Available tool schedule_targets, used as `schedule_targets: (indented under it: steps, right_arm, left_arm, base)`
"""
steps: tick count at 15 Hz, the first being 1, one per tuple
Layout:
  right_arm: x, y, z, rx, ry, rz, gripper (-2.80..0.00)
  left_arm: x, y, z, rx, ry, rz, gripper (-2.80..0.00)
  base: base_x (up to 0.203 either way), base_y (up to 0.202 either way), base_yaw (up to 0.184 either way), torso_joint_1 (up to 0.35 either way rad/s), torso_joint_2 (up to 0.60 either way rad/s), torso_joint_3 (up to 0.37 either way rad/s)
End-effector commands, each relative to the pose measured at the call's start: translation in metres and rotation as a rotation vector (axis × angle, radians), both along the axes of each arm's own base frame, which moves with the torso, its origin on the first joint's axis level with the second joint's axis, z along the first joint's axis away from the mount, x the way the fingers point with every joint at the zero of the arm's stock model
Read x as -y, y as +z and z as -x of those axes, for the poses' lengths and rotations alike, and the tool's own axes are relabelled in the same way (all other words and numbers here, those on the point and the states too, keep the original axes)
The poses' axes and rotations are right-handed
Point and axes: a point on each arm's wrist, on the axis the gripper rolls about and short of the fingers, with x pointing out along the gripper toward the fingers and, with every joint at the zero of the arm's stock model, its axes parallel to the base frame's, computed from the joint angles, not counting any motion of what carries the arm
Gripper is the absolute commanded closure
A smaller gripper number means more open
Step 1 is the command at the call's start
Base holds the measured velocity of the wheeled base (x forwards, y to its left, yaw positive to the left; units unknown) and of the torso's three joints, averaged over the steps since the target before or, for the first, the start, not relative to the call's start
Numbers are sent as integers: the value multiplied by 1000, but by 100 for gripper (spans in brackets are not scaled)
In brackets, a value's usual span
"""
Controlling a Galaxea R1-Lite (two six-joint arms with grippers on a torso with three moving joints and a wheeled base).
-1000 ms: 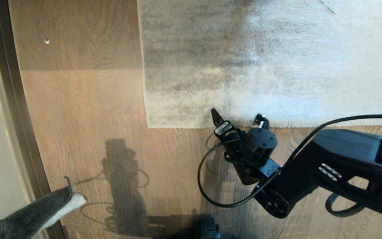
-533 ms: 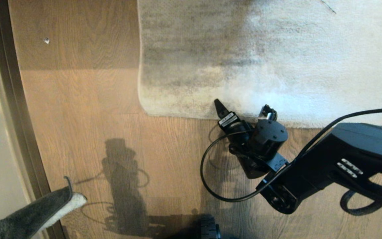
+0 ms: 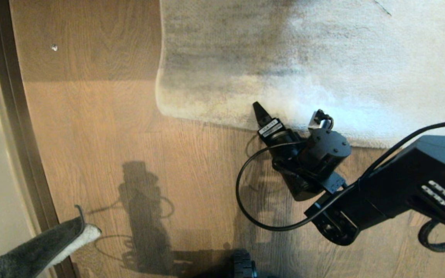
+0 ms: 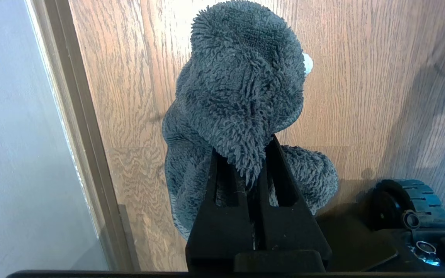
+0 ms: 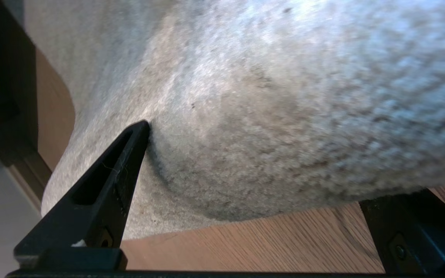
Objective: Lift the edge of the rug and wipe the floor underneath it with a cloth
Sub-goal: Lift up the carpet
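Black and spread wide, the right hand point(image 3: 288, 114) sits at the near edge of the rug, one finger point(image 5: 102, 185) pressing its tip into the pile from above while the other passes out of sight under the edge. Around that hand the rug edge point(image 3: 214, 121) bulges upward and curves, with the corner point(image 3: 160, 106) rounded and lifted off the floor point(image 3: 91, 127); the wrist view shows the grey-beige pile point(image 5: 269, 116) humped over the gap between the fingers, brown planks showing beneath. At the lower left of the head view, well apart from the rug, the left hand point(image 4: 242, 162) is clamped tight on the cloth point(image 4: 242, 92), a fuzzy dark grey bundle with a white underside, held above the floor close to the dark baseboard strip point(image 3: 17, 127).
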Motion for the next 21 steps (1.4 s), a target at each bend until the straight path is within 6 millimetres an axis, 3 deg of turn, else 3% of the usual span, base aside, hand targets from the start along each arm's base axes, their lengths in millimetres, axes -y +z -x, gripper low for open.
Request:
schedule_targets:
  steps: [1,9,14,21]
  right_arm:
    - [2,10,3,51,11,-31,-280]
    - [0,21,5,113,45,18,-280]
    - [-1,42,5,187,75,-6,-280]
    - [-7,39,13,244,87,152,-280]
  left_arm:
    - [0,0,0,0,0,0,0]
    - [0,0,0,0,0,0,0]
    - [0,0,0,0,0,0,0]
    - [0,0,0,0,0,0,0]
  base:
    - [0,0,0,0,0,0]
    - [0,0,0,0,0,0]
    - [0,0,0,0,0,0]
    - [0,0,0,0,0,0]
